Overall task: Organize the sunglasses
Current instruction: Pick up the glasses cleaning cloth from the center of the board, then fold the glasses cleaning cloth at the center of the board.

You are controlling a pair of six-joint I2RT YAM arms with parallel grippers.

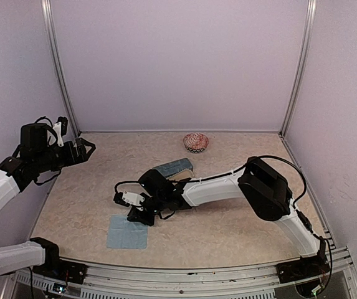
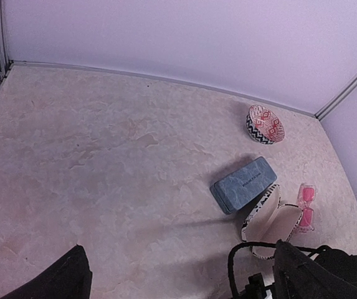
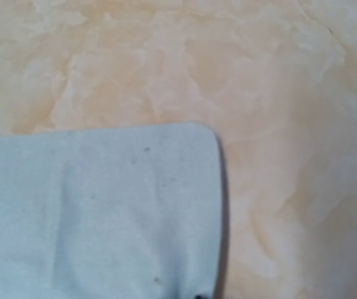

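- A blue-grey rectangular hard case [image 2: 243, 184] lies shut near the middle of the tabletop [image 1: 228, 230].
- A black-and-white patterned soft pouch [image 2: 271, 221] lies open just beside the case, its cream lining showing.
- A round red-and-white patterned bowl [image 1: 195, 142] with a black zigzag band sits near the far edge, well apart from the case.
- A light blue square cloth [image 1: 127, 232] lies flat near the front edge, left of middle.
- The right arm [image 1: 215, 187] stretches low across the middle of the tabletop, over the open pouch. The right claw [image 1: 139, 216] is at the cloth's far right corner; whether it grips anything I cannot tell.
- The left claw [image 1: 89, 151] hangs above the left edge, spread wide and holding nothing.
- The tabletop is beige and marbled. Pale lilac walls [image 1: 178, 62] and metal posts [image 1: 57, 68] close it in.
- The pink-red sunglasses [image 2: 306, 205] are slim with rosy rectangular lenses. They lie near the middle of the tabletop, just beside the open pouch's rim, on its side away from the case.
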